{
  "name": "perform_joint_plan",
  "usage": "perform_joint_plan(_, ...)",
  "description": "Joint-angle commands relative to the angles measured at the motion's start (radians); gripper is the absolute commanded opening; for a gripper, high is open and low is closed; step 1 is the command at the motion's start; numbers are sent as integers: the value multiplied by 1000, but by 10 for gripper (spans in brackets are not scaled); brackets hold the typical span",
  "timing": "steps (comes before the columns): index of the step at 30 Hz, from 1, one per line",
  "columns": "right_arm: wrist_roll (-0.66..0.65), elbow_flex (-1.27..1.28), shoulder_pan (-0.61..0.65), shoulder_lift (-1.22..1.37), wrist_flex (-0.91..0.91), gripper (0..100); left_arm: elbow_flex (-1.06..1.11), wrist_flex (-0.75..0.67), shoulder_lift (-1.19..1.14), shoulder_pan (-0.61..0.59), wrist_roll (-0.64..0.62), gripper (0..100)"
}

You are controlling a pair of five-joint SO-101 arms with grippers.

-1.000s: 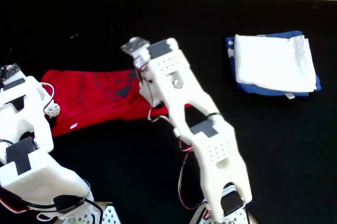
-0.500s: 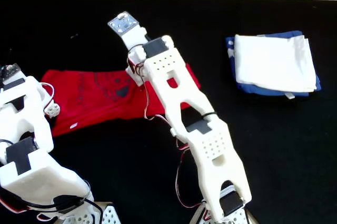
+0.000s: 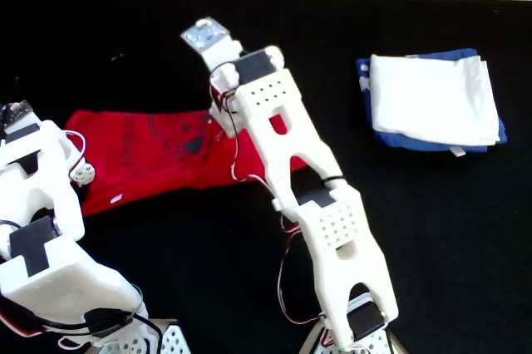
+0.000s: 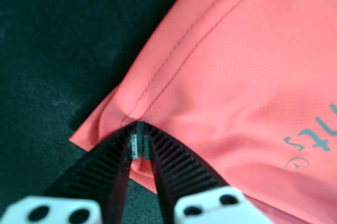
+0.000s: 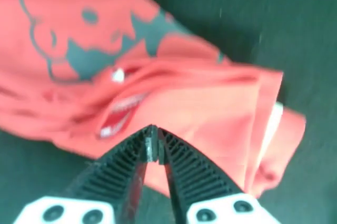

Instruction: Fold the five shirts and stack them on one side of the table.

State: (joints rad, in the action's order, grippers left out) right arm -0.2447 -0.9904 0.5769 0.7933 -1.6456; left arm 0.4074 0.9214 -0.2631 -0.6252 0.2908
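Counted three shirts so far: one red shirt (image 3: pixel 150 150) lying loosely rumpled across the left-middle of the black table (image 3: pixel 465 229), plus one white shirt (image 3: pixel 432 96) folded and sitting on top of one folded blue shirt (image 3: pixel 416 143) over on the right side, well apart from the red one. Also counted two white arms. Found the left arm (image 3: pixel 41 229) parked at the left end of the red shirt, with the left gripper (image 4: pixel 138 145) clamped tight on a stitched edge of that shirt, right by a corner, with puckered fabric at the tips. Got the right arm (image 3: pixel 307 171) stretched out over the red shirt's right end, with the right gripper (image 5: pixel 151 145) closed too, tips pressed together above the red fabric just beside the dark printed graphic. Can't tell about any cloth pinched in there. Also spotted one folded-over bunch at that end of the red shirt, seen from the right wrist.
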Motion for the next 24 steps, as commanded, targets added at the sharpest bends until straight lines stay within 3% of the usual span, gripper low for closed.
perform_joint_plan(1, -11, -10, 18, -38, -48, 7, 7, -23, -16, 1, -5, 10)
perform_joint_plan(16, -5, 4, 67, 31, 217, 7, 7, -23, -16, 1, -5, 10)
perform_joint_plan(24, -8, -16, 48, 16, 219, 7, 7, -23, -16, 1, -5, 10)
